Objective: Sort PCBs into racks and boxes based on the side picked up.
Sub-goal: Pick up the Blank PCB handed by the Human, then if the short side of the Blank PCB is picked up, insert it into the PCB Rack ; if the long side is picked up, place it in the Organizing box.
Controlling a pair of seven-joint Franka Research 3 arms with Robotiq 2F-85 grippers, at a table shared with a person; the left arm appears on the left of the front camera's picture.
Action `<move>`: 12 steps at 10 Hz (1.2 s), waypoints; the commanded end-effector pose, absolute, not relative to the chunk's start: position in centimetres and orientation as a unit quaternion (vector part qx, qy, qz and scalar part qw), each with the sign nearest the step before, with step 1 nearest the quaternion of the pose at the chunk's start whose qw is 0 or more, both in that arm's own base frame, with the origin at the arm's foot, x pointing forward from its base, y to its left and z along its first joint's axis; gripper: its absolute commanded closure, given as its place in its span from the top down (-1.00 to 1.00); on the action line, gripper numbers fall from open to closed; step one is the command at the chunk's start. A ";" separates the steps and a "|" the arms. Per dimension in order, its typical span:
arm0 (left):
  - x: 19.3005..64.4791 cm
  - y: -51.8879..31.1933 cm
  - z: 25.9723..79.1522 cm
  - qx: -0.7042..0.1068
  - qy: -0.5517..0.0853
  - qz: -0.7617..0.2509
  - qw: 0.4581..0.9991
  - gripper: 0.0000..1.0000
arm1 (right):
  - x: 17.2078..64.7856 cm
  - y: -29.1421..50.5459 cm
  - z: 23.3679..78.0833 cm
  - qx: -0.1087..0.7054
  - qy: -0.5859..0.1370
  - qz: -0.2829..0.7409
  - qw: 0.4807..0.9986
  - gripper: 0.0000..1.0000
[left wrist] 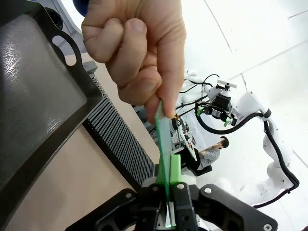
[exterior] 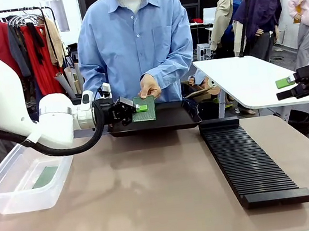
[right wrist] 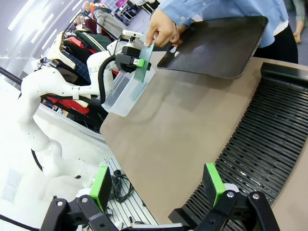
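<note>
Left gripper (exterior: 140, 109) fingers pinched together, right gripper (right wrist: 156, 185) fingers spread wide apart

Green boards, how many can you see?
2. One PCB is gripped by the left gripper while the person's hand also holds it, above the black tray. The second PCB lies flat inside the clear box on the robot's left. Others may be hidden.
</note>
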State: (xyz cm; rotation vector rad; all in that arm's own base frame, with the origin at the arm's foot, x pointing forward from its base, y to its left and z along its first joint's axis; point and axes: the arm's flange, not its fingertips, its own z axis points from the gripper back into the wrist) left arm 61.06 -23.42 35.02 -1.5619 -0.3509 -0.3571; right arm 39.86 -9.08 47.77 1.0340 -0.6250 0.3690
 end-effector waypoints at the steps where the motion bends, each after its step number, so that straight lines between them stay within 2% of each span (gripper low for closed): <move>1: 61.1 -23.4 35.1 -0.694 -0.158 -0.158 0.684 -1.00 | 40.0 -9.0 48.1 0.486 -0.294 0.169 0.805 1.00; 12: 61.1 -23.4 35.1 -0.694 -0.158 -0.158 0.684 -1.00 | 40.0 -9.0 48.1 0.486 -0.294 0.169 0.805 1.00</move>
